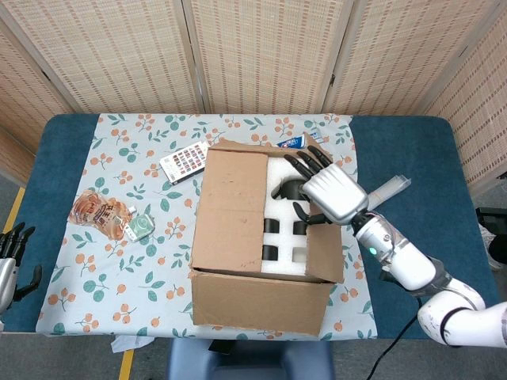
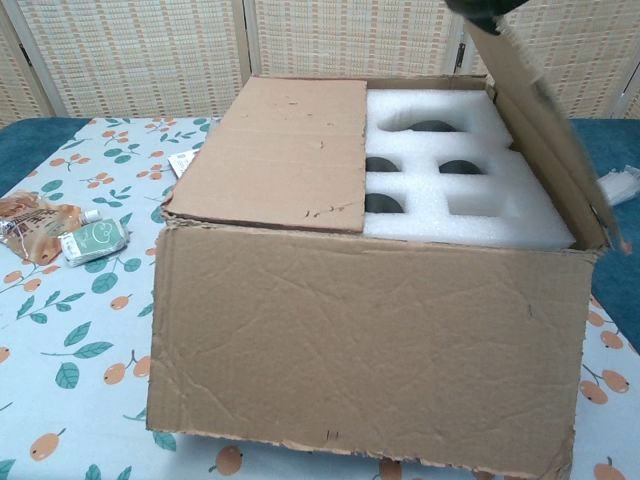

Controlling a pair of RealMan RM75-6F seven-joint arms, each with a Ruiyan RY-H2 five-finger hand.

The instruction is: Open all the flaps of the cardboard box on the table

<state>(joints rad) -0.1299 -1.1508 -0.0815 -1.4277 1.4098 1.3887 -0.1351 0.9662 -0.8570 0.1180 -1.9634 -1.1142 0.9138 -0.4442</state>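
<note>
The cardboard box stands in the middle of the table. Its left top flap lies flat and closed. The right top flap is lifted steeply to the right, baring a white foam insert with dark round holes. My right hand pushes this flap open from its inner side; the chest view shows only its dark fingertips at the top. My left hand hangs off the table's left edge, fingers apart, holding nothing.
Behind the box lie a toothpaste tube and a printed card pack. An orange snack packet and a small green pouch sit to the left. A clear tube lies right of the box.
</note>
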